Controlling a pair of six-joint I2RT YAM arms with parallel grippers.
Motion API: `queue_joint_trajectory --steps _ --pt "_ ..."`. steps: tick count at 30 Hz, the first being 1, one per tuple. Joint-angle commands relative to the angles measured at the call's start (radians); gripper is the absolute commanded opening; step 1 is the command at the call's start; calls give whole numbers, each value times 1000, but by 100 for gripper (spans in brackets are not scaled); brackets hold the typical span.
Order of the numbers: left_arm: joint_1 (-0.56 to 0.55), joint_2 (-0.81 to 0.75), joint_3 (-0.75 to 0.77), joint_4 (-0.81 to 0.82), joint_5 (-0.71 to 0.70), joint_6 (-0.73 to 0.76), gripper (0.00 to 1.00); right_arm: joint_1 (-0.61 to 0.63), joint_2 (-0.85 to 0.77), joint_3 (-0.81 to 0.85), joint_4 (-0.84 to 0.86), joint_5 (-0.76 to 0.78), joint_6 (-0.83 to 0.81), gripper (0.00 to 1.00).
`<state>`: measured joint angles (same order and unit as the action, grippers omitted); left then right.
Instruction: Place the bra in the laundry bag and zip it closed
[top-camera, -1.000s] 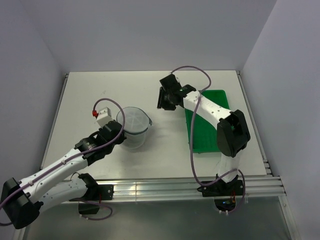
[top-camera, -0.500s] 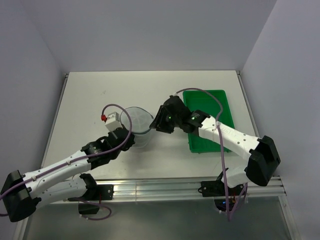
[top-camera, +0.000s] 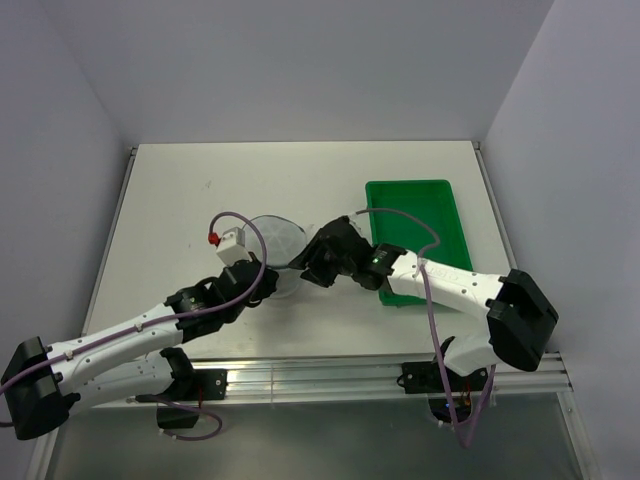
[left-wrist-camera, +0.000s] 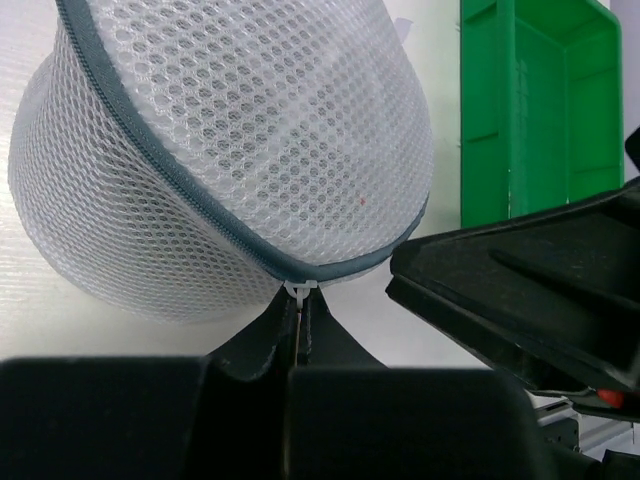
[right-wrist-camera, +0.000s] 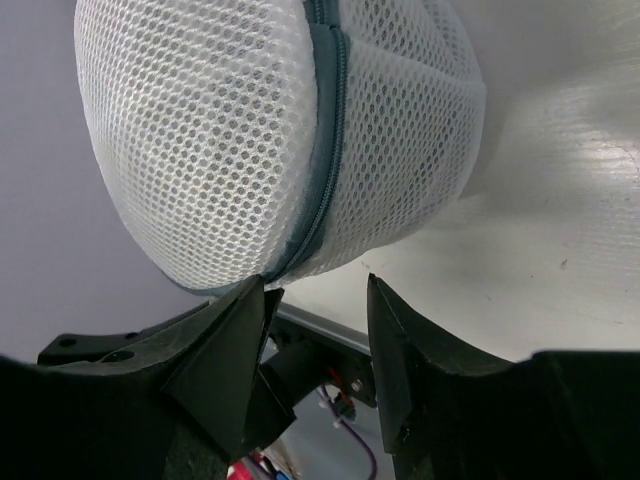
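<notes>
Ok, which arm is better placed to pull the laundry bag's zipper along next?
Left. The left gripper is shut on the white zipper pull of the laundry bag. The right gripper is open beside the bag, holding nothing, so it seems better suited to steadying it.

Laundry bag (top-camera: 277, 240) on table (top-camera: 190, 190), tray (top-camera: 420, 208) to its right, apart.

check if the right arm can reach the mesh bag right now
Probably yes: the right tool sits open beside the bag with nothing between; the left tool just pinches the zipper tab at the near rim.
</notes>
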<state>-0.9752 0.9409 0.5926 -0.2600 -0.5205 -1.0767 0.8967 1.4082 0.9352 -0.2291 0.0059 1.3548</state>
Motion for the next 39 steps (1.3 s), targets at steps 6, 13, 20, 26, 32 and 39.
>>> queue_joint_trajectory --steps 6,13,20,26,32,39 --pt "-8 -11 -8 30 23 6 0 4 -45 -67 165 91 124 55" --pt "-8 -14 -2 22 30 27 0 4 9 -45 212 77 142 54" --pt "-8 -24 12 7 27 41 0 5 49 -49 255 80 147 44" --pt "-8 -21 15 -4 25 43 0 2 43 -59 252 86 135 3" --pt "0 -39 30 -62 -9 61 0 -76 26 -45 200 16 14 0" --pt "105 -86 21 -90 22 109 0 -214 93 39 91 -190 -296 0"
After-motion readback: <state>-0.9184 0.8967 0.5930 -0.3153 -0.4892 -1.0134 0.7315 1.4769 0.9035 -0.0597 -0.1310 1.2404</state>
